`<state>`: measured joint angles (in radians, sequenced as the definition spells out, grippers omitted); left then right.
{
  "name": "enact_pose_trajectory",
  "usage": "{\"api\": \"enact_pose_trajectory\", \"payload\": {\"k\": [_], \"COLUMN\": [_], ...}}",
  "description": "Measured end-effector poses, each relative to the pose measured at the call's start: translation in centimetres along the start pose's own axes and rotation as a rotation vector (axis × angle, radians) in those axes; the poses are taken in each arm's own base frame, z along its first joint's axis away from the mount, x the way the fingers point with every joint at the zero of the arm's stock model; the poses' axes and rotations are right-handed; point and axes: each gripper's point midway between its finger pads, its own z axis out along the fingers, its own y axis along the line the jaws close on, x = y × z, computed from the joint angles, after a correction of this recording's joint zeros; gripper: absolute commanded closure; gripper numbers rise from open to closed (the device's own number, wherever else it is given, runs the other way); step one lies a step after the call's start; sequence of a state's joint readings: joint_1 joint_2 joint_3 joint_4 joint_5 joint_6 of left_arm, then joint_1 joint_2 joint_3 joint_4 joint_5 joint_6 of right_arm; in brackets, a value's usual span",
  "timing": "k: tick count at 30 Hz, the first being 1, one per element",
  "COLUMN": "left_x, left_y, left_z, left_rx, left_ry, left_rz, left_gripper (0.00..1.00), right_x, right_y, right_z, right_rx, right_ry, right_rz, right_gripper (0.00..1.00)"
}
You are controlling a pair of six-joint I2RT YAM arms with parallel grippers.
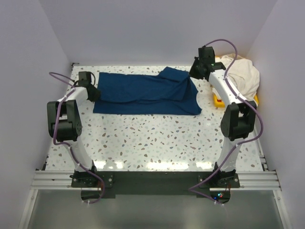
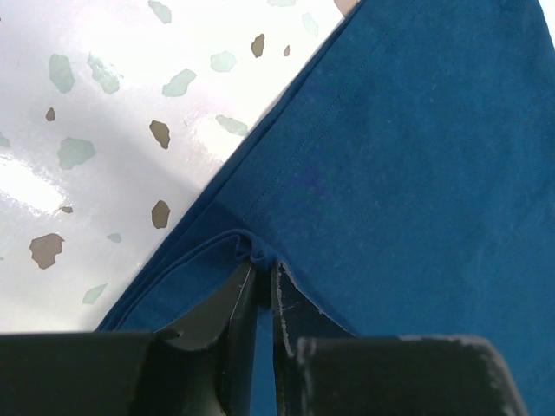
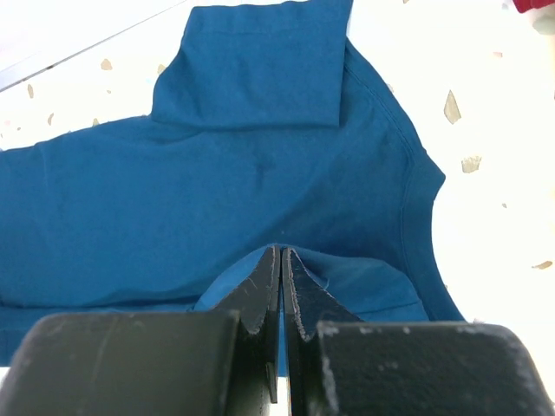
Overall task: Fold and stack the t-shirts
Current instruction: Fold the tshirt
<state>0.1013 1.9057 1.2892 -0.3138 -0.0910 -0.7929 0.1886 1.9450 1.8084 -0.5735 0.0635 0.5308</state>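
Top view, shirts: the navy t-shirt lies across the far tabletop, its long axis running left to right. The cream t-shirt is heaped on the yellow tray at far right.
Top view, arms: the left claw is at the navy shirt's left end and the right claw at its right end, with the cloth spanning between them.
Left wrist, claw: the tips stand a sliver apart with a pucker of hem caught between them. The hold looks light.
Right wrist, claw: the fingers are pressed together on a raised fold, the neckline to their right.
Coming move: each arm is nearest its own end, so the fold probably has to travel across the short axis.
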Motion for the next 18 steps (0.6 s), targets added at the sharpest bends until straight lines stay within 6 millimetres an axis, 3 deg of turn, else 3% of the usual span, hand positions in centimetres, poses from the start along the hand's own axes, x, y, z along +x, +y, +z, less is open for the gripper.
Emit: {"api": "enact_pose_trajectory", "payload": {"k": [18], "left_x": [0.1], "left_y": [0.0], "left_z": [0.3], "left_rx": [0.003], "left_ry": [0.004], "left_rz": [0.000], "left_gripper": [0.78], "right_x": [-0.2], "right_y": [0.2], "right_z": [2.1], "right_rx": [0.007], "right_ry": [0.015], "right_rz": [-0.032], "right_gripper": [1.00]}}
